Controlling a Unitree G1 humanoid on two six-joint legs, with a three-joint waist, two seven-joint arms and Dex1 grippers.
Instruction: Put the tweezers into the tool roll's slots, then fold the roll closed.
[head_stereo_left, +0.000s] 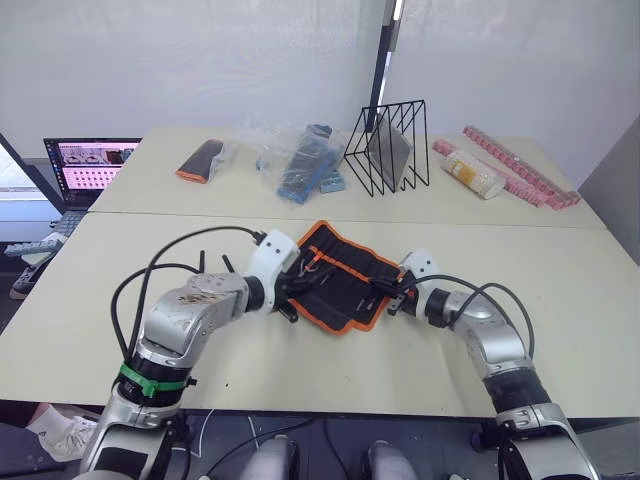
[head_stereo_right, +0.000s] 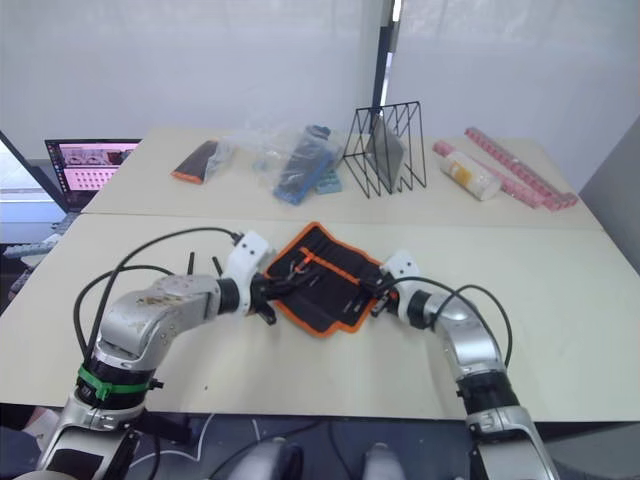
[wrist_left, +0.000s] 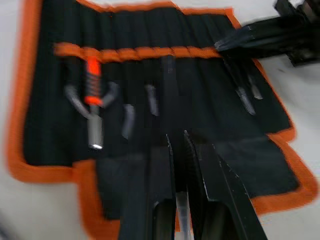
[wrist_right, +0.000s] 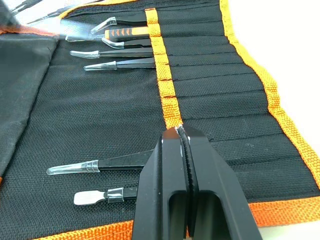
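no readable text, labels or numbers, laptop screen (head_stereo_left: 92, 163) illegible

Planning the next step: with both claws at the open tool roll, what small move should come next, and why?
Probably push the tweezer held in the left claw deeper under the orange slot band. The tool roll lies open, other tweezers already sit in slots, and the right claw, shut, pins the band.

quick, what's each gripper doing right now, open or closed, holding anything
left gripper: shut on a tweezer, over the tool roll.
right gripper: shut, fingertips at the roll's orange slot band; nothing visible between them.
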